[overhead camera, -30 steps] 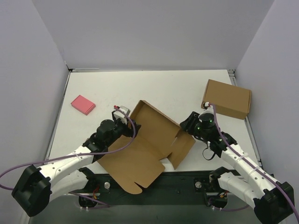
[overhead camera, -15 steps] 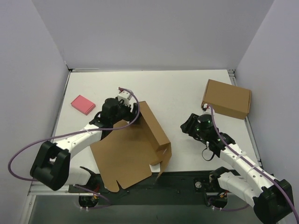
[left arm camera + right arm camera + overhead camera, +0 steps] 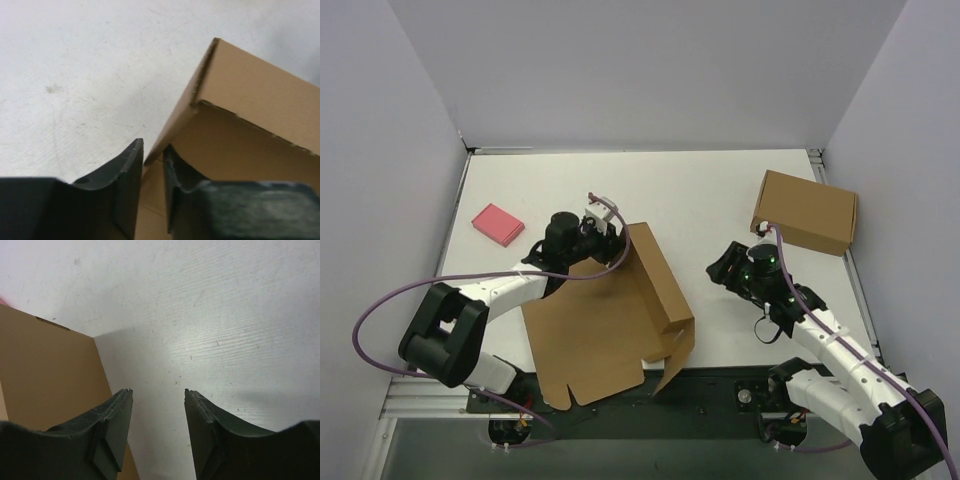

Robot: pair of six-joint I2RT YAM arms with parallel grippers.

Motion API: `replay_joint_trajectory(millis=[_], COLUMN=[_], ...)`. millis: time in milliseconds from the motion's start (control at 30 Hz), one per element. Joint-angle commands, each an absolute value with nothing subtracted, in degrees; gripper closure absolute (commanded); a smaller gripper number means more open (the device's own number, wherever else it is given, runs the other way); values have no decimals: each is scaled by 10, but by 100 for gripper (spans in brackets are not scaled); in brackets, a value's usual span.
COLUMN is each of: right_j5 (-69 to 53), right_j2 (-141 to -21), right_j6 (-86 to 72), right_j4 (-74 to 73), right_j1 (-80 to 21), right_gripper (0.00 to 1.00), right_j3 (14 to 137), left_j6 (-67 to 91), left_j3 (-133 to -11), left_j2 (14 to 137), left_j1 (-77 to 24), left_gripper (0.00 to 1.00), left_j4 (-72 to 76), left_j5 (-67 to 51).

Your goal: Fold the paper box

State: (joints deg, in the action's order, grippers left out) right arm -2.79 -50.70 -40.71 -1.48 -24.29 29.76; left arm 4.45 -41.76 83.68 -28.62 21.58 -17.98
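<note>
Left gripper pinches edge of paper box at far corner of raised panel, jaws nearly together. Box lies between arms, partly overhanging near edge of desk. Left arm reaches forward and right. Right gripper spread over bare desk, apart from box; arm bent, pointing left.
</note>
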Motion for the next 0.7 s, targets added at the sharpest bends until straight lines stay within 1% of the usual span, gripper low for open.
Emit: replay_joint_trajectory(millis=[0,33,167,200,267,400,433,533,600,633,667], right_j5=[-44,-45,-45,-45,-44,-40,-39,-37,-32,-28,-24], right_j2=[-484,-481,-468,-468,-470,-481,-483,-505,-514,-524,-529], right_j6=[-410,-407,-401,-399,-396,-393,-392,-391,-390,-391,-390], right_j4=[-12,-14,-29,-34,-38,-39,-39,-35,-33,-34,-33], right_j1=[-235,-233,-223,-222,-220,-213,-209,-206,-205,-204,-201], right_gripper=[53,52,52,52,51,51,50,50,49,46,44], right_j3=[301,304,321,324,337,356,359,374,381,382,383], left_j6=[37,39,40,47,54,65,63,60,57,57,57], left_j3=[-402,-395,-389,-388,-388,-382,-381,-381,-374,-372,-371], left_j2=[825,826,828,829,829,823,820,820,821,821,822], left_j1=[-284,-284,-285,-285,-285,-285,-285,-286,-288,-289,-290], left_gripper=[74,78,85,90,92,93,93,93,92,92,90], left_j4=[297,308,328,333,340,350,352,358,366,370,368], left_j5=[-207,-205,-194,-193,-160,-63,-22,45,70,82,92])
